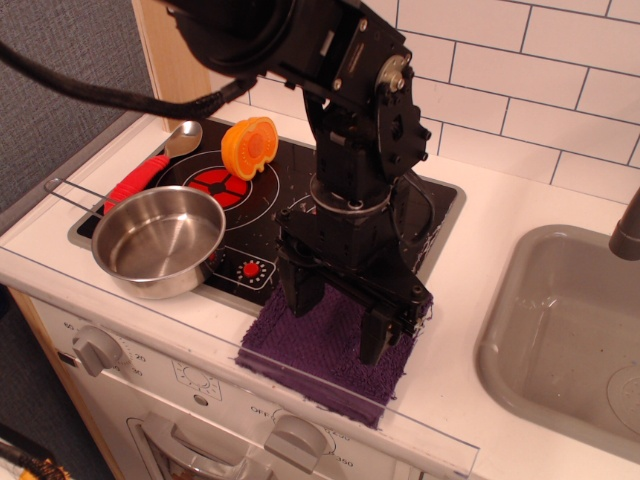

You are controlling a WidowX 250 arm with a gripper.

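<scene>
My black gripper [335, 318] points down over a purple cloth [330, 350] that lies at the front edge of the toy stove top. Its two fingers [298, 290] are spread apart, one at the cloth's left side and one near its right, with bare cloth between them. The fingertips sit at or just above the cloth; contact cannot be told. Nothing is held.
A steel pot [160, 240] with a wire handle sits on the front left of the black hob [250, 215]. A red-handled spoon [150, 170] and an orange plastic piece [249, 147] lie behind it. A grey sink [570, 340] is at right; white tiled wall behind.
</scene>
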